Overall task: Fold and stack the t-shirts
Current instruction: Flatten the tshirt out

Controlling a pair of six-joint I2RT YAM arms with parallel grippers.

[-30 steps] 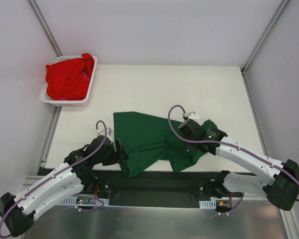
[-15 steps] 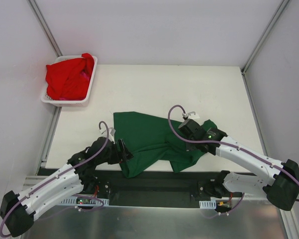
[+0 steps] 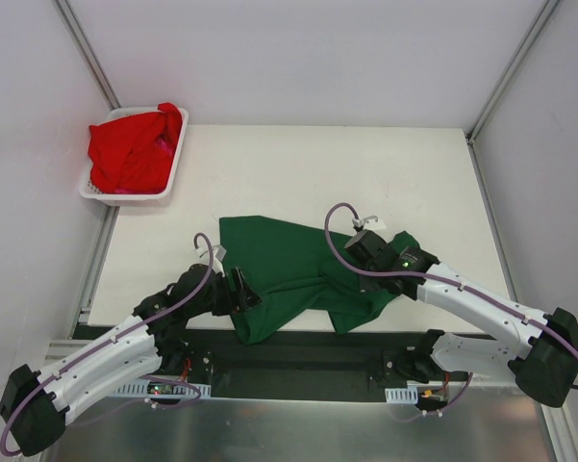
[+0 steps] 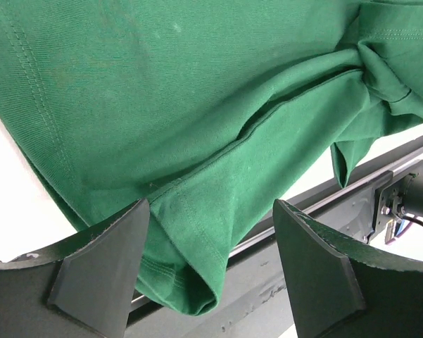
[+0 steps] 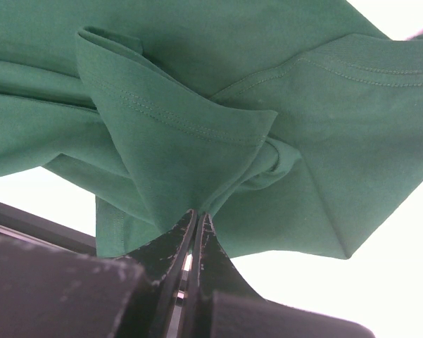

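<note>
Counter (image 3: 298,164) is carrying one dark green t-shirt (image 3: 279,260), lying rumpled at lower centre of the top view, while one white basket (image 3: 125,196) at upper left is holding red t-shirts (image 3: 130,149) in a heap I cannot count. Of two end effectors, the right end effector (image 5: 196,225) is clenching a bunched fold and the left end effector (image 4: 207,239) is standing released astride the lower-left hem. Closing there on doubled layers, or pulling against the right's wad, is likely risking a twisted shirt rather than a flat one.
</note>
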